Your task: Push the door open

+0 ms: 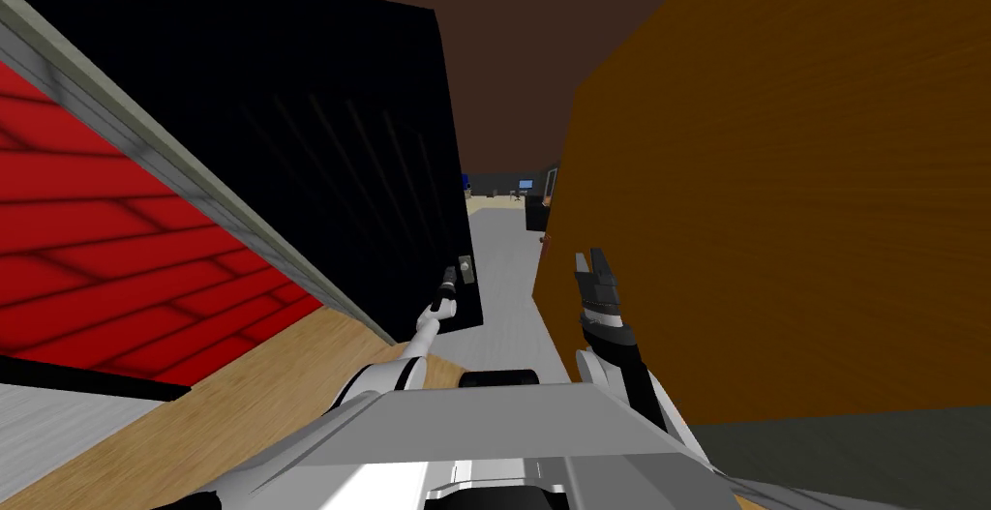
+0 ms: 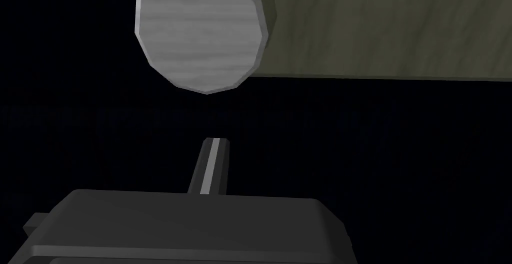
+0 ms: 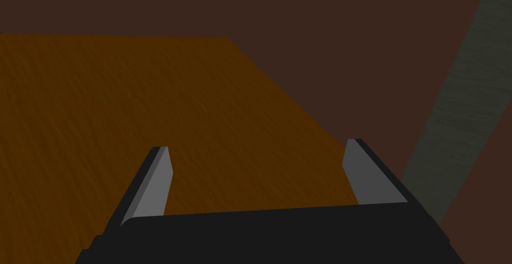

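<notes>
The door (image 1: 319, 146) is a black panel standing ajar on my left, its free edge toward the middle of the head view. Near that edge sits a small olive plate (image 1: 466, 270) carrying a round grey knob (image 2: 200, 30). My left gripper (image 1: 448, 277) is right at the door face just beside the knob; in the left wrist view its fingers (image 2: 215, 148) are pressed together, shut on nothing, with the tips close below the knob (image 2: 200, 30). My right gripper (image 1: 592, 262) is raised next to an orange-brown wall (image 1: 774, 195), open and empty (image 3: 257, 151).
A red wall (image 1: 106, 233) with a grey frame (image 1: 194, 175) runs along the left. Between the door's edge and the orange-brown wall a grey floor (image 1: 503, 253) leads to a far room with small furniture (image 1: 535, 209). Light wood floor (image 1: 252, 388) lies under me.
</notes>
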`<state>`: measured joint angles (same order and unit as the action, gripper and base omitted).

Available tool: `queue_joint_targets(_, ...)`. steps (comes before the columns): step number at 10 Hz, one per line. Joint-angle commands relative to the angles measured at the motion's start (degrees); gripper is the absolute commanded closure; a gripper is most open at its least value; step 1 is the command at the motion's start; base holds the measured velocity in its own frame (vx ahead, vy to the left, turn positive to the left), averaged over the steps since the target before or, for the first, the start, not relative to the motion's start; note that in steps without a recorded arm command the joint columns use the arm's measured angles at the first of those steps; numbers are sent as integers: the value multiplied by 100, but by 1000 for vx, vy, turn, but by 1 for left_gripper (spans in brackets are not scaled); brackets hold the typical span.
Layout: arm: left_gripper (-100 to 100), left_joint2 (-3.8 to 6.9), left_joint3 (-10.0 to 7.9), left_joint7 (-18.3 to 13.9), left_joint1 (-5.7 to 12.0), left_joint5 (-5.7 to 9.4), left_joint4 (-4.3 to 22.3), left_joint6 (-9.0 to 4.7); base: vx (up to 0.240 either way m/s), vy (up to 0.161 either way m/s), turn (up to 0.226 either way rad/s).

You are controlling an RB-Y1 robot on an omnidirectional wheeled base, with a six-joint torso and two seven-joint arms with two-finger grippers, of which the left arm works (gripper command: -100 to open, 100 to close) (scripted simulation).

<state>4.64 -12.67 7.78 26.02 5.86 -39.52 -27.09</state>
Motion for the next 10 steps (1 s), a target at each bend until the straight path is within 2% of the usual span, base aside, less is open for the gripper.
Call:
queue_joint_targets(1, -100, -18, 6, -27, 28, 13, 70, -14, -215, -98, 17)
queue_joint_targets(5, -100, -189, 2, -59, 52, 62, 67, 81, -242, -132, 31)
queue_joint_targets(6, -100, -166, 0, -43, 35, 53, 16, 103, -122, -57, 7)
queue_joint_targets(10, -100, -99, -34, -29, -5, 60, 36, 16, 171, 1, -26)
